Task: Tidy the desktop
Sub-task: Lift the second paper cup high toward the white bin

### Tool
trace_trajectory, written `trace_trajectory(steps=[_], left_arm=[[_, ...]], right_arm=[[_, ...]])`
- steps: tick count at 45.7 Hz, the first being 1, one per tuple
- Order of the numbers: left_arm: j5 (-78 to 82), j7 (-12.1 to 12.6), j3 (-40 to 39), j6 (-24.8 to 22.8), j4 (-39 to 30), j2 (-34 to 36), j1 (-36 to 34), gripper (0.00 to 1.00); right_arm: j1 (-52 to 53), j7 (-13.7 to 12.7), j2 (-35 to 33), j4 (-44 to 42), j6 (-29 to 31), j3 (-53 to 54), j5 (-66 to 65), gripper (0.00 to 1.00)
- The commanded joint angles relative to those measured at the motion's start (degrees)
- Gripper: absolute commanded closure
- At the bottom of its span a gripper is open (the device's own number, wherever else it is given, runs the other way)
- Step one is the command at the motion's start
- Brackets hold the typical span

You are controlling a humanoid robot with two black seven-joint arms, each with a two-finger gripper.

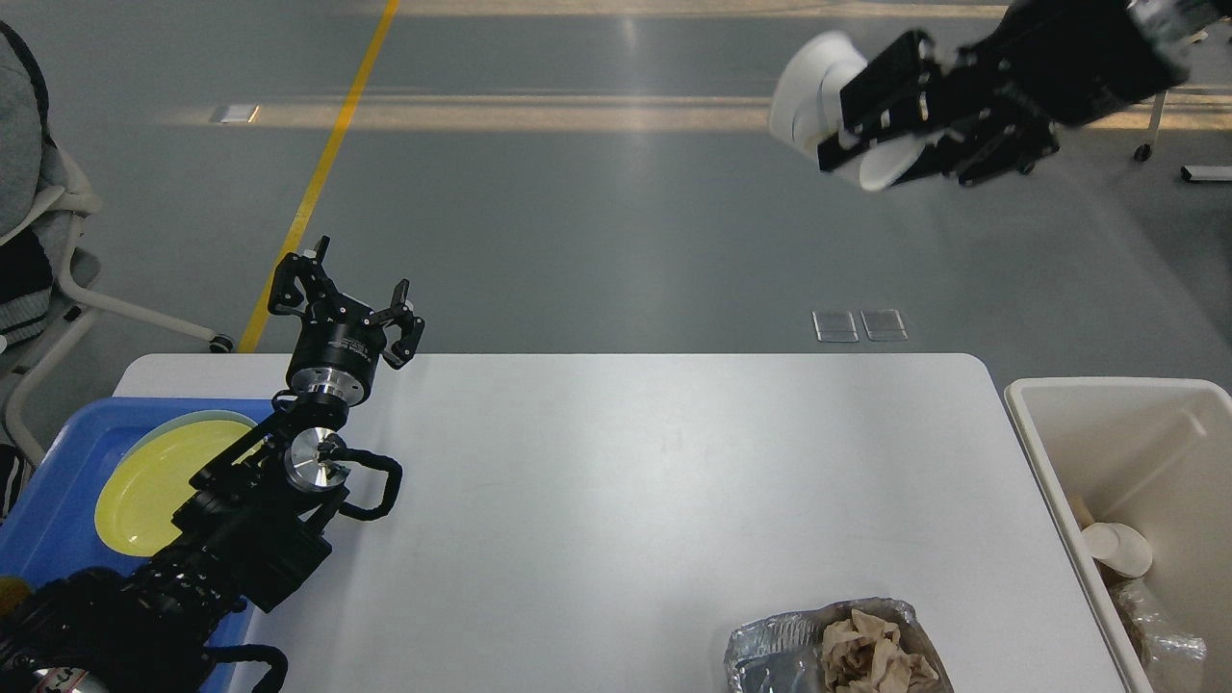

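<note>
Before us the table (616, 500) is a broad white rectangle with rounded corners, smooth and matte. Its middle lies bare; we see things resting on it only at its left edge and near front right.

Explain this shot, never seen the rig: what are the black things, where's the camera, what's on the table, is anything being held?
The camera sits in a humanoid robot's head, looking forward and down, so the black things are its own two arms.

The left gripper is open and empty, above the far edge of the white desktop. The right gripper, raised high at the top right, is shut on a white paper cup.

On the desktop: a blue tray holding a yellow plate, and a foil container of crumpled brown paper. Beside the table, a cream bin already holds another cup.
</note>
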Motion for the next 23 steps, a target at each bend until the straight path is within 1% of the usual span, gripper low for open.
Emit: trace_trajectory(steps=[1, 6, 11, 17, 23], left_arm=[[0.0, 0.0, 0.0, 0.0, 0.0, 0.0, 0.0, 0.0], [0.0, 0.0, 0.0, 0.0, 0.0, 0.0, 0.0, 0.0], [0.0, 0.0, 0.0, -0.1, 0.0, 0.0, 0.0, 0.0], [0.0, 0.0, 0.0, 0.0, 0.0, 0.0, 0.0, 0.0], [0.0, 0.0, 0.0, 0.0, 0.0, 0.0, 0.0, 0.0]], right_arm=[[6.6, -0.4, -2.4, 0.0, 0.4, 2.3, 3.2, 0.5], [7.8, -0.6, -2.6, -0.3, 0.4, 2.5, 3.2, 0.5], [6.1, -0.8, -2.2, -1.2, 0.4, 0.1, 2.3, 0.5], [-0.1, -0.8, -2.0, -2.5, 0.4, -4.8, -0.2, 0.51], [-10.5, -0.8, -1.9, -8.0, 0.4, -7.1, -5.0, 0.51]])
